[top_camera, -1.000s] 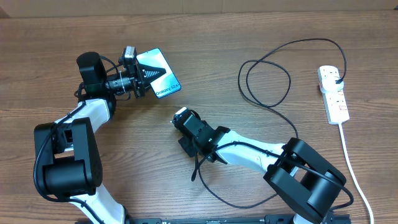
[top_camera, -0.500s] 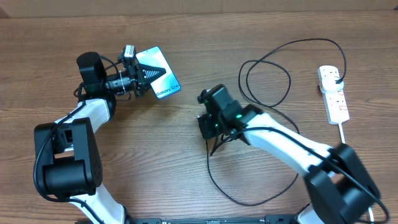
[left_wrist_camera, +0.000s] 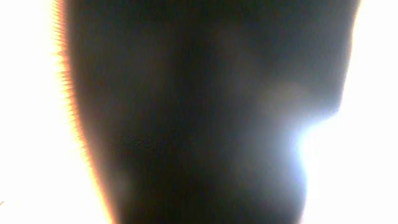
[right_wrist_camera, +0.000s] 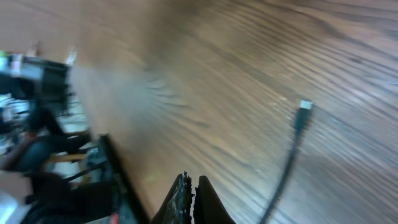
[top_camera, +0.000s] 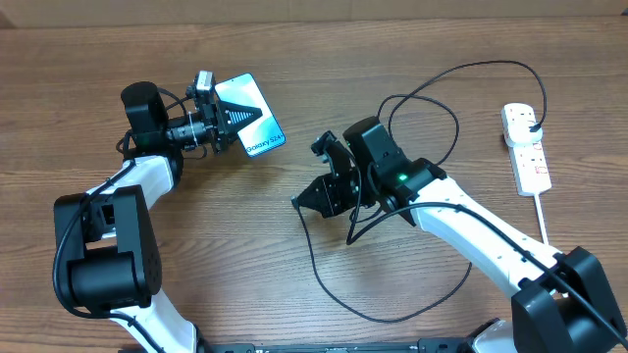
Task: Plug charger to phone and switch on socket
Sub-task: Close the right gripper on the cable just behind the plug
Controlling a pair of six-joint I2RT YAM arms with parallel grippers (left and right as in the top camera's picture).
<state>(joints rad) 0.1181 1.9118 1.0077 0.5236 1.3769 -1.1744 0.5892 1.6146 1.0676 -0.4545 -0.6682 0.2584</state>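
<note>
The phone (top_camera: 261,133), its lit screen showing "Galaxy", is held tilted above the table at the upper left by my left gripper (top_camera: 231,116), which is shut on its left end. The left wrist view shows only dark blur and glare. The charger (top_camera: 446,71) is a thin black cable. It runs from its plug in the socket (top_camera: 528,157) at the right, loops over the table, and ends loose on the table below my right gripper (top_camera: 306,199). That gripper (right_wrist_camera: 193,185) is shut, pointing left. The connector tip (right_wrist_camera: 304,106) lies free ahead of the fingers, in front of the phone and slightly right of it.
The socket's thick white cord (top_camera: 551,245) runs down the right side to the front edge. Slack cable loops lie behind my right arm (top_camera: 422,127) and near the front (top_camera: 392,319). The table's front edge and clutter beyond show in the right wrist view (right_wrist_camera: 37,143).
My right gripper has moved up from the table's middle, and now points left. The cable end stayed on the table. The left arm and phone have not moved.
</note>
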